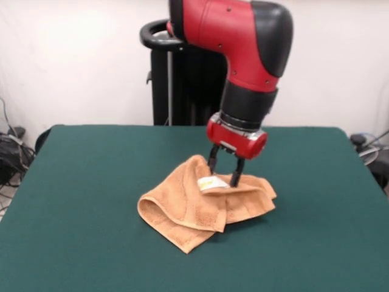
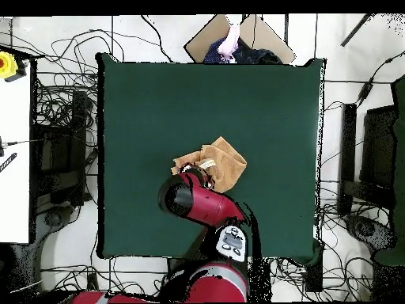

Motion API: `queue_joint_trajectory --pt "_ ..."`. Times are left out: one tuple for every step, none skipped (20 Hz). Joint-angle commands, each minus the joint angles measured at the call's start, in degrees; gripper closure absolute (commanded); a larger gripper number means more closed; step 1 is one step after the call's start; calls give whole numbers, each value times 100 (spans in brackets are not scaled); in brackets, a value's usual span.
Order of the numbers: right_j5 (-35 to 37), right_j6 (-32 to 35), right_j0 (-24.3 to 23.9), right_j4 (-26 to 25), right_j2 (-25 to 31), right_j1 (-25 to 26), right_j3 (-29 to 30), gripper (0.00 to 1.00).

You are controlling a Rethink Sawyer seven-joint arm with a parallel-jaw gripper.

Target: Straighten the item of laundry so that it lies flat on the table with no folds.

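Observation:
The orange-tan towel [image 1: 203, 210] lies crumpled in folds near the middle of the dark green table [image 1: 73, 201]. Its small white-yellow tag [image 1: 212, 183] shows on top, near the rear fold. My gripper [image 1: 224, 176] points straight down onto the towel's rear part, just behind the tag. Its two dark fingers [image 1: 237, 173] stand apart, tips at the cloth. In the overhead view the towel [image 2: 226, 161] shows beside the red arm [image 2: 198, 202], which hides part of the towel and the gripper.
The robot's black pedestal [image 1: 182, 85] stands at the table's far side. Cables and equipment lie on the floor around the table [image 2: 158, 87]. A cardboard box with cloth items shows at the overhead view's top edge [image 2: 231, 39].

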Motion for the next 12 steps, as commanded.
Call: queue_joint_trajectory --pt "-798 1380 -576 109 790 321 14 0" --pt "-785 1360 -728 47 1009 234 64 0" --pt "-775 1336 -846 -7 1196 146 104 0" --pt "-698 1331 -881 20 1314 51 129 0" --pt "-628 1339 -869 67 1390 -24 147 0" --pt "-558 1347 -858 115 1467 -100 166 0" --pt "-488 1355 -846 162 1544 -175 184 0" --pt "-428 1397 -827 230 1606 -230 219 0" --pt "-436 1445 -807 267 1671 -266 252 0" --pt "-417 1485 -786 315 1722 -289 262 0" --pt "-399 1524 -765 363 1772 -312 273 0" --pt "-418 1564 -749 399 1824 -321 271 0"
